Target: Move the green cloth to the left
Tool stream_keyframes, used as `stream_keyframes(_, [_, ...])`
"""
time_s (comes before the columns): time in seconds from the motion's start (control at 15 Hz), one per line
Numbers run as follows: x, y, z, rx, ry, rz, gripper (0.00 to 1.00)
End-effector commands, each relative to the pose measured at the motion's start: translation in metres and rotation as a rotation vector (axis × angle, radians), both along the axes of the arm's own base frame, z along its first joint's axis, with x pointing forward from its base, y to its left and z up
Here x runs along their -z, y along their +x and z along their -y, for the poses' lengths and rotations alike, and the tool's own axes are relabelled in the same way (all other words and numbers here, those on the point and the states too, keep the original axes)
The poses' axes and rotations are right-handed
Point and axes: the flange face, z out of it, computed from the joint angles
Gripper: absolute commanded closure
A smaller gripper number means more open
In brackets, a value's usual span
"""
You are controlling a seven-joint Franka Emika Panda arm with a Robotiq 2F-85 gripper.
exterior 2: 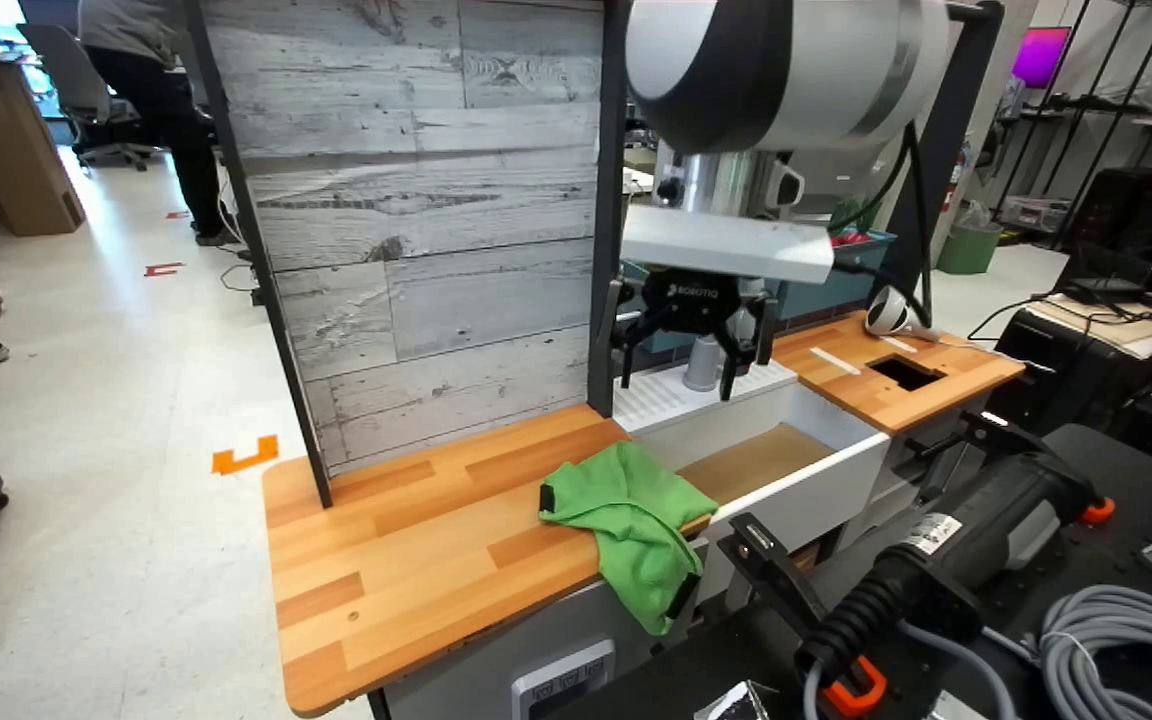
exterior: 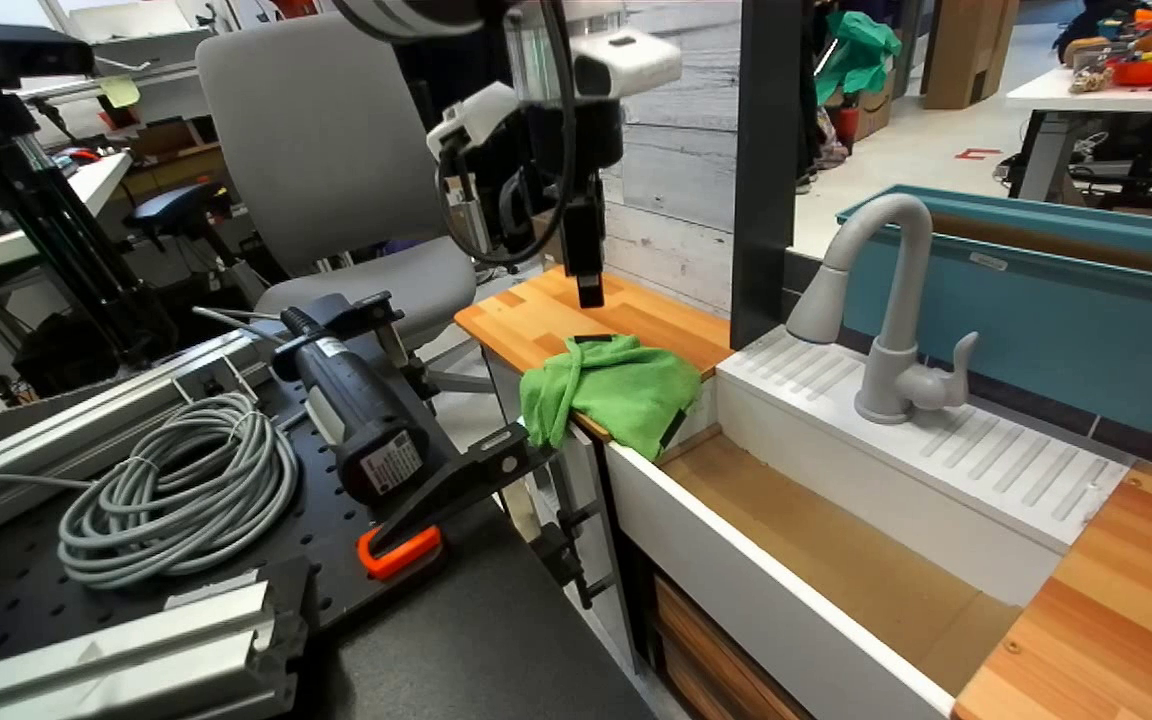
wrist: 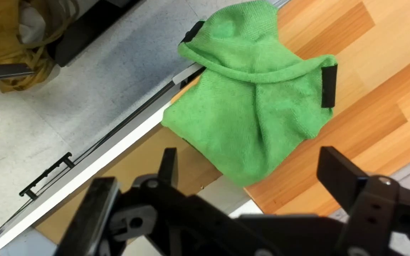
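A crumpled green cloth with black tabs lies on the wooden counter beside the sink, in both exterior views [exterior: 616, 385] [exterior 2: 626, 510]. Part of it hangs over the counter's front edge, and one corner reaches over the sink's edge. In the wrist view the cloth [wrist: 240, 106] fills the upper middle, with its lower tip between the fingers in the picture. My gripper [exterior 2: 684, 385] is open and empty, held above the counter and sink, apart from the cloth. Its black fingers are spread wide in the wrist view [wrist: 246, 153]. It also shows in an exterior view [exterior: 588, 295].
The wooden counter [exterior 2: 416, 580] runs along a whitewashed plank panel [exterior 2: 416, 200] with dark posts [exterior: 764, 170]. The white sink [exterior: 786, 610] and grey faucet [exterior: 898, 300] stand beside it. A black table holds a black tool [exterior: 356, 420] and a coiled grey cable [exterior: 181, 500].
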Motion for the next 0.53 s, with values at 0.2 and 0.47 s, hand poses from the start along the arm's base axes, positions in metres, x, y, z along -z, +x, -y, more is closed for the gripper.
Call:
stream_keyframes(0.2, [0.111,0.022,-0.023,0.011,-0.012,-0.061,0.0])
stream_keyframes(0.47, [0.153,0.032,-0.031,-0.002,-0.009,-0.075,0.0])
